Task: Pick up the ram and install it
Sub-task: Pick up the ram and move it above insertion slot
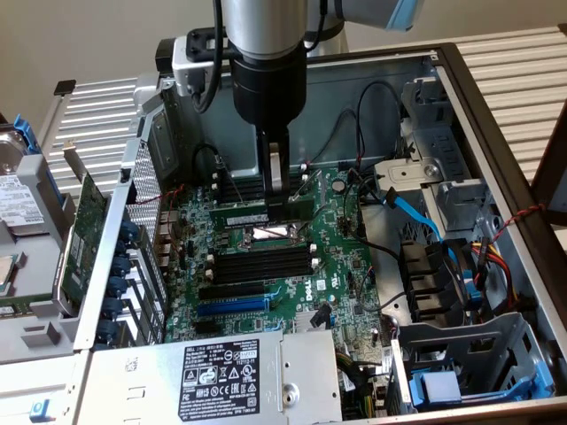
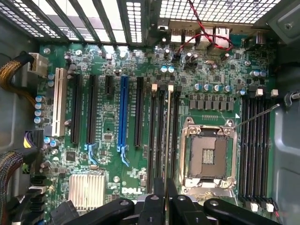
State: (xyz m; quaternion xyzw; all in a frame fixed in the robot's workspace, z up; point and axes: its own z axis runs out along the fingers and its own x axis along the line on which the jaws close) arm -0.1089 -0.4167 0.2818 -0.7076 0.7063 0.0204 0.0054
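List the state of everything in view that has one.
ram: held level, gripped mid-length; seating unclear
end effector: shut on the ram
processor socket: empty, no cooler
spare memory slots: empty
blue card slot: empty
computer case: side open

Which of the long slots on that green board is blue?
The single blue slot, flanked on both sides by black slots. Apart from one white slot, every other long slot is black.
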